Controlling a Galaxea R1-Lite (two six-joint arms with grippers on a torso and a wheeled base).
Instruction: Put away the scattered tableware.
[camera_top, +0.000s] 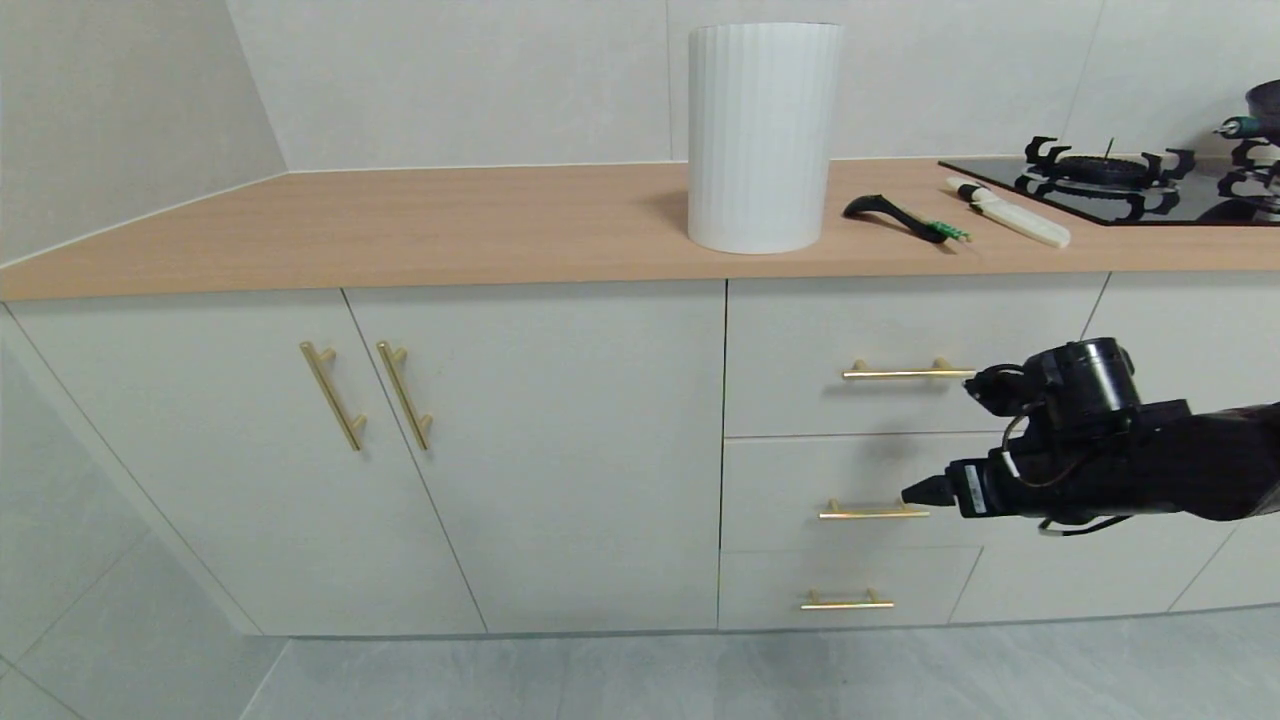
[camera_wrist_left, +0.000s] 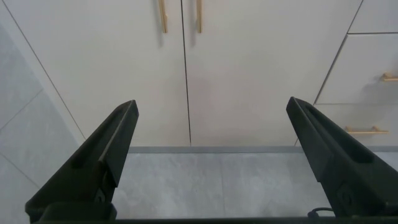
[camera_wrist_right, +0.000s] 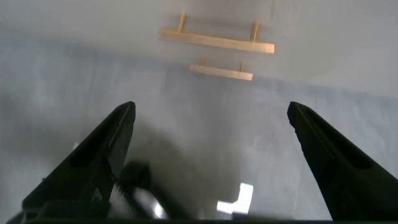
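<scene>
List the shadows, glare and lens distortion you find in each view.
Head view: the white ribbed cylinder throws a soft shadow to its left on the countertop, and the cabinet door handles lean outward, a wide-angle effect. Right wrist view: a bright glare patch sits on the glossy floor. Left wrist view: even, soft light, no glare.

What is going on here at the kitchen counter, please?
The right end effector, open and empty, is near the brass bar handle of the middle white drawer. A black ladle with a green grip and a long white utensil lie untouched on the wooden countertop, beside a tall white ribbed canister.
</scene>
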